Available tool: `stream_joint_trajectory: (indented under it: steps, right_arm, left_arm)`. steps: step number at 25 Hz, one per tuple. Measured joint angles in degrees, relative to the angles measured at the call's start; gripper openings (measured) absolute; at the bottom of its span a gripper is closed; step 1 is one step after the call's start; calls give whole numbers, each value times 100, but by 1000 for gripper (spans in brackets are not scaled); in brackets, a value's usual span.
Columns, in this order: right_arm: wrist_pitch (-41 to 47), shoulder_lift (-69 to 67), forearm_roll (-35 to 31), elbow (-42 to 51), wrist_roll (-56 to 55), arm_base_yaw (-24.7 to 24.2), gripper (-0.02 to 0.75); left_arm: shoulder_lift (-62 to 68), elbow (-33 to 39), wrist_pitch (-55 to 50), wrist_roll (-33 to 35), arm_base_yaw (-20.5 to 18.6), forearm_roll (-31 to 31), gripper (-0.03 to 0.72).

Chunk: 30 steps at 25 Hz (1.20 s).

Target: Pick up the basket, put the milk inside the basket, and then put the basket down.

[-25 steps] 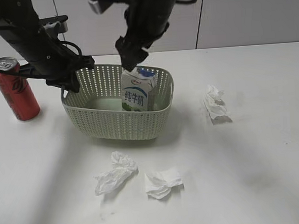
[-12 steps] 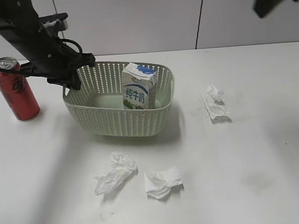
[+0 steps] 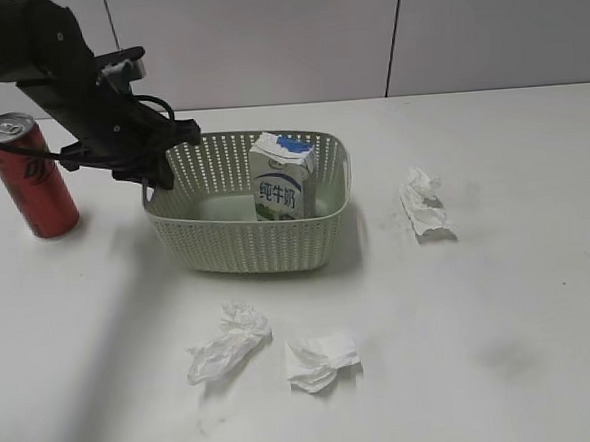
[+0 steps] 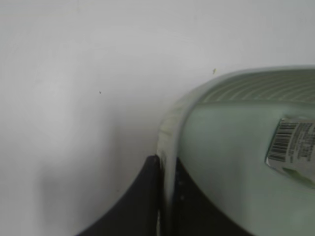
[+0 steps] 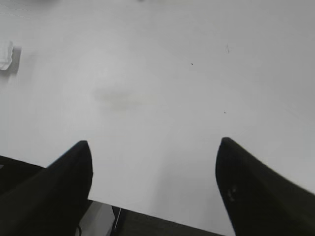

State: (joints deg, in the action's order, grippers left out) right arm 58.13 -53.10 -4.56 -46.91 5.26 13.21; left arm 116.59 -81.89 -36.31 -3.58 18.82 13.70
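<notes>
The milk (image 3: 283, 178) stands inside the basket (image 3: 251, 239). The left gripper (image 3: 152, 175) pinches its rim at 9 o'clock. The right gripper (image 5: 153, 169) is open. The basket perhaps rests down; letting go remains.

We see even, bright light from above in the exterior view, and the white table (image 3: 500, 299) shows soft, faint shadows: one beneath the basket (image 3: 251, 234), a broad grey band running toward the lower left of the frame. That view is fairly sharp, the milk (image 3: 280, 179) print readable. Our left wrist view is slightly soft, the basket rim (image 4: 170, 132) a clear pale curve. The right wrist view is washed out, its dark fingers (image 5: 64, 172) soft-edged at the bottom.
</notes>
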Motion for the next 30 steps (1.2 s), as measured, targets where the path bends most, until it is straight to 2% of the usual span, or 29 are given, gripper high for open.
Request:
stream_joint_trajectory:
  steps: [2,4,6,10,12,18,24,30]
  right_arm:
    - [-102,300,-9,269,0,0,592]
    - [-141,457,-9,405,0,0,592]
    - [-222,517,-16,433,0,0,592]
    - [-345,525,-16,433,0,0,592]
    - [-404,525,-22,439,0,0,592]
    - [-551,525,-61,444,-8,0,592]
    - [-567,525,-113,444,-14,0,592]
    - [-573,685,-243,469,-19,0,592]
  left_arm:
    - [4,0,96,-11,0,7,34]
    - [6,0,158,-34,0,64,104]
    - [6,0,161,-38,0,110,216]
    - [-13,0,-13,-40,0,135,524]
    - [-126,0,-152,-46,0,135,615]
    - [-940,-5,-534,-45,0,73,641]
    - [-2241,-5,-1897,185,0,-156,629]
    - [-3787,-5,-3120,316,0,-424,584]
